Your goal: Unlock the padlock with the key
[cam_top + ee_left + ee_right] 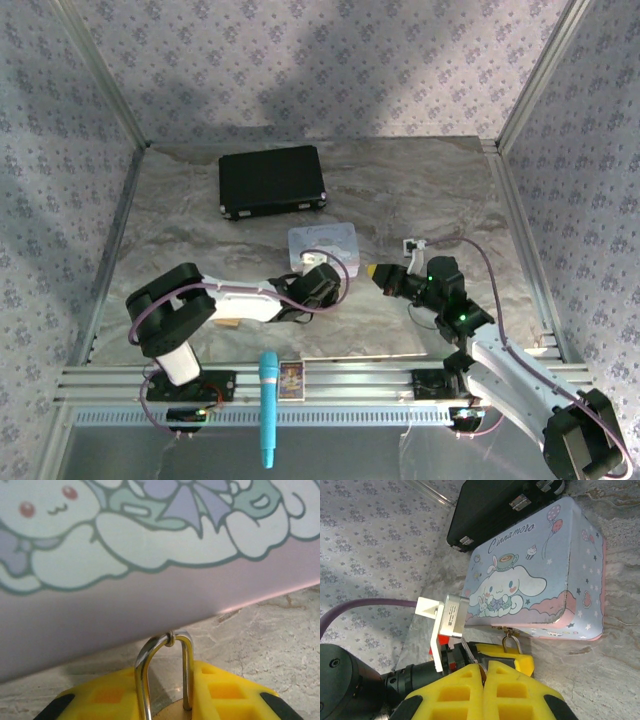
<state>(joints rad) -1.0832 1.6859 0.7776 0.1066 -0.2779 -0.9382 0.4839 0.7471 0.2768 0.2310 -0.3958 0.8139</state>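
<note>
The padlock's silver shackle (186, 675) hangs from a small ring on the front edge of the pale blue tin (150, 540). Its brass body (172, 714) sits between the yellow fingers (227, 692) of my left gripper (167, 687), which is not yet shut on it. In the right wrist view the padlock (511, 643) shows just under the tin (545, 575), between the left gripper's fingers. My right gripper (484, 666) is shut on the thin silvery key (470, 652), whose blade points toward the left gripper. From above, the left gripper (322, 283) is in front of the tin (322, 243) and the right gripper is apart from it, to the right.
A black case (272, 180) lies behind the tin. A tan block (230, 322) lies beside the left arm. A blue handheld object (268, 405) and a small card (290, 378) rest on the front rail. Metal frame walls border the marbled table (180, 230).
</note>
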